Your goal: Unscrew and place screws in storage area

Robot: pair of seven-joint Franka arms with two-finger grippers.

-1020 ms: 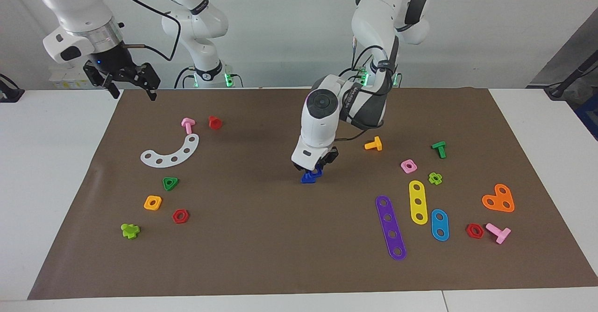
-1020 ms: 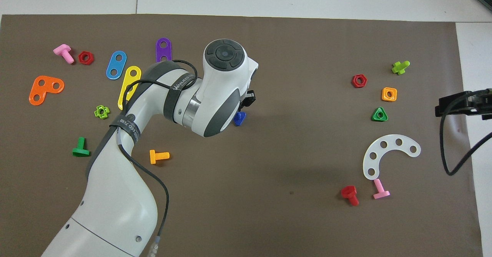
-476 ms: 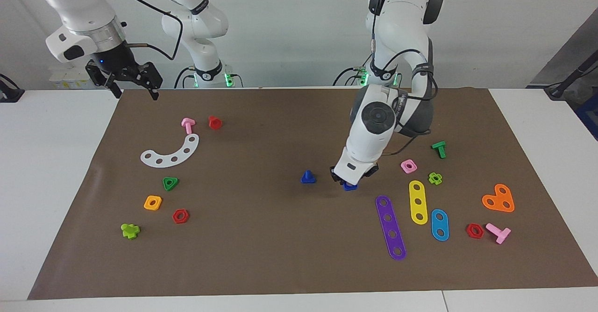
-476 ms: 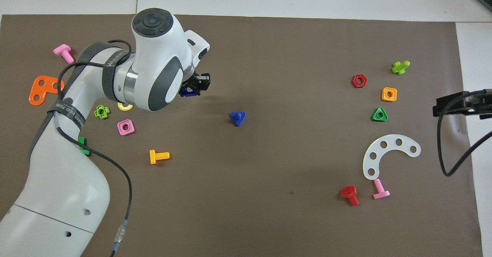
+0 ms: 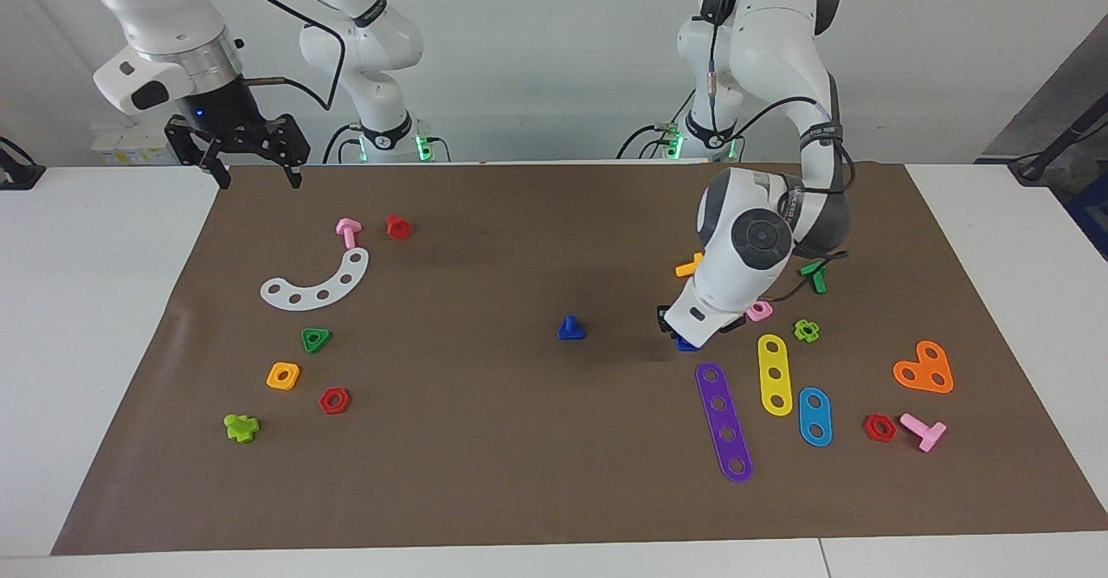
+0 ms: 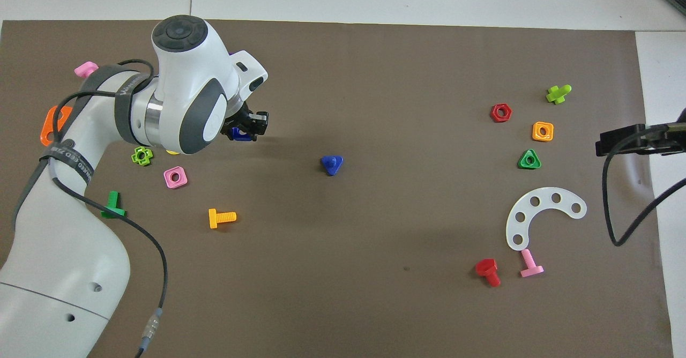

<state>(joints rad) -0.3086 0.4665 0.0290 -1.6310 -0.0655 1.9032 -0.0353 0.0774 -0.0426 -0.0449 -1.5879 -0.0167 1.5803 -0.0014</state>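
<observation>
Left gripper clamped tight on the dark-blue nut, low over the brown mat, just above the robot-side end of the purple four-hole strip. Nut small and dark blue, mostly hidden between the fingertips, only a blue sliver showing. Blue triangular piece left on the mat, well apart from the strip toward the right arm's end. Right gripper spread wide and empty, waiting over the mat's edge, far from the strip.

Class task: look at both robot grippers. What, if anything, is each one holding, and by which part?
The left gripper is shut on a dark-blue piece; which part it pinches cannot be told. The right gripper is open and holds nothing.
</observation>
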